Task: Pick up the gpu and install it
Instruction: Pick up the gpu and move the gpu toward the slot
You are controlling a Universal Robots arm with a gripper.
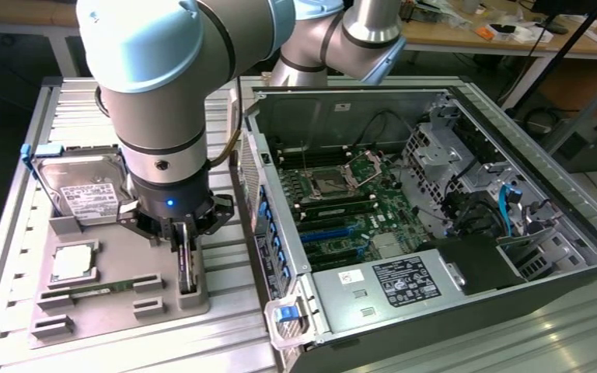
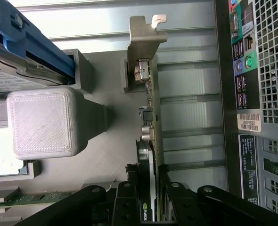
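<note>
- My gripper (image 1: 183,233) (image 2: 147,172) is clenched on the gpu (image 1: 186,268) (image 2: 148,117), with one finger pressed on each flat face.
- The gpu stands on its long edge directly under my fingers, thin side up, and sits in a slot of the grey holder tray (image 1: 102,311) (image 2: 106,155).
- Its long axis runs along the slot, about parallel to the rear panel of the computer case (image 1: 350,101) (image 2: 261,70) beside me.
- Its silver bracket is at the end away from my grip.
- On the other side of me from the case, the hard drive (image 1: 86,190) (image 2: 16,80) rests on the same tray.
- The tray and the case lie on a ribbed metal table (image 1: 236,342) (image 2: 191,94).
- A wooden bench (image 1: 506,43) stands behind the case.
</note>
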